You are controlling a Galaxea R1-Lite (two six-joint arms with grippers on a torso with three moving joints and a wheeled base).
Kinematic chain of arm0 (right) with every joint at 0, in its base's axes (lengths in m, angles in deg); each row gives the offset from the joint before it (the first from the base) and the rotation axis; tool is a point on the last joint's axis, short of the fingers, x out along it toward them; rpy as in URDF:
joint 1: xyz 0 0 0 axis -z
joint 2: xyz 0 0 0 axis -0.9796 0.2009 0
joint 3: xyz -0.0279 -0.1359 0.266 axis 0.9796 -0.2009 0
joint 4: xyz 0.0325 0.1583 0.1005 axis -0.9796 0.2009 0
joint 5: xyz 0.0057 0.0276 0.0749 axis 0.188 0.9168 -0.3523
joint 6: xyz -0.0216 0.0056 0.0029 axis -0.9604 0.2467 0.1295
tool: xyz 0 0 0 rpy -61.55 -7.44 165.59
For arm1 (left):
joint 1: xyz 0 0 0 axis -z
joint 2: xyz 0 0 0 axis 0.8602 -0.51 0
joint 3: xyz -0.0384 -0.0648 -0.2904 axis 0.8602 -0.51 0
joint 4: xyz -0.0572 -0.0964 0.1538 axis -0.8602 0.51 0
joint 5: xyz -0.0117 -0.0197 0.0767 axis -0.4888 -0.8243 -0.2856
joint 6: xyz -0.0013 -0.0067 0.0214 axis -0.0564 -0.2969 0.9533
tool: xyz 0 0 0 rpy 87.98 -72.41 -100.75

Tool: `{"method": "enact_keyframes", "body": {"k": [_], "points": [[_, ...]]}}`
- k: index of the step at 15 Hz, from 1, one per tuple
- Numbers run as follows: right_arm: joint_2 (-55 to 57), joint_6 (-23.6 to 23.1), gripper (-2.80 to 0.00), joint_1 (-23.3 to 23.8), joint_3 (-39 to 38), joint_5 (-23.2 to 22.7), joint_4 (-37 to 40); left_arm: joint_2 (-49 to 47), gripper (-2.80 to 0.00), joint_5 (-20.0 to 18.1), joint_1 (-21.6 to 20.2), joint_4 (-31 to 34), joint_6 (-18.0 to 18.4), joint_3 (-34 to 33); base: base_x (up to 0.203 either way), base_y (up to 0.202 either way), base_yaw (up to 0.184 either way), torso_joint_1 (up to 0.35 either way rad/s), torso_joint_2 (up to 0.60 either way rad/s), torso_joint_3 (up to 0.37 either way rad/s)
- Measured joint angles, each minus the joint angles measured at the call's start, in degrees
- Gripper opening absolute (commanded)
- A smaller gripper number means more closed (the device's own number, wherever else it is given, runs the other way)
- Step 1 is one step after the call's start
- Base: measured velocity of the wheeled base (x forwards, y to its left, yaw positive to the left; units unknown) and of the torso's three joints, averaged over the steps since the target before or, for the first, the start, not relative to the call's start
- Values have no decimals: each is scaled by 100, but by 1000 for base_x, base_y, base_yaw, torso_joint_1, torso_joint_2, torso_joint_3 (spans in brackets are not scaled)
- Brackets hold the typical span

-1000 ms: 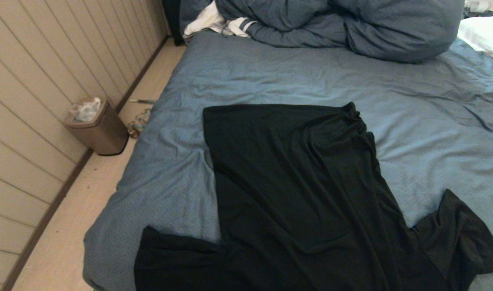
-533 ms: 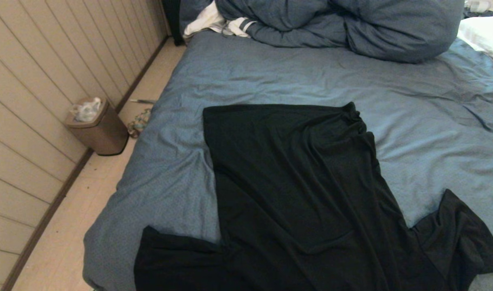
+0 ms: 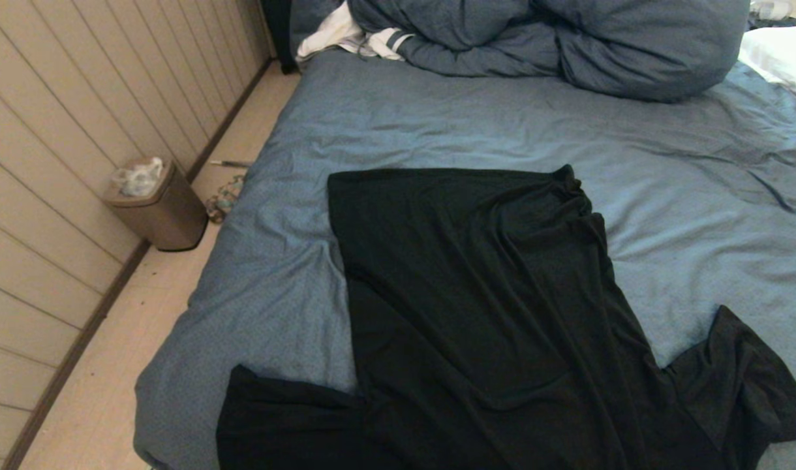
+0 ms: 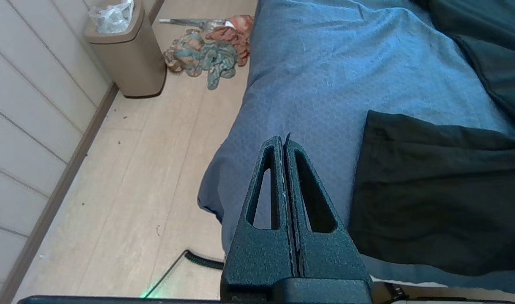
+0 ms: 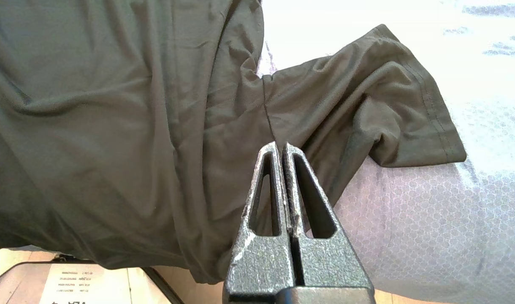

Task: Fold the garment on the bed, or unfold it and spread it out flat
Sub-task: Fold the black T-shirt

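Note:
The garment (image 3: 483, 307), a plain black short-sleeved shirt, lies spread and wrinkled on the bed (image 3: 437, 124), its hem toward the far side and both sleeves at the near edge. No print shows on it. Neither arm appears in the head view. My left gripper (image 4: 284, 141) is shut and empty, hanging above the bed's near left corner beside the shirt's left sleeve (image 4: 430, 190). My right gripper (image 5: 280, 147) is shut and empty too, held above the garment (image 5: 114, 126) near the armpit of the right sleeve (image 5: 384, 105).
A bunched blue-grey duvet (image 3: 554, 39) and a white striped cloth (image 3: 352, 36) lie at the bed's far end, a white pillow (image 3: 783, 55) at far right. A brown waste bin (image 3: 156, 205) and crumpled cloths (image 4: 207, 52) sit on the floor by the panelled wall.

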Motion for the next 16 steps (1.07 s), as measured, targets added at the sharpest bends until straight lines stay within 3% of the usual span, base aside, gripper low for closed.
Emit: {"method": "enact_keyframes", "body": {"k": [16], "points": [[2, 0, -280, 8, 0, 0, 0, 0, -280, -2, -1, -1, -10, 0, 0, 0, 0, 0, 0, 0]]}}
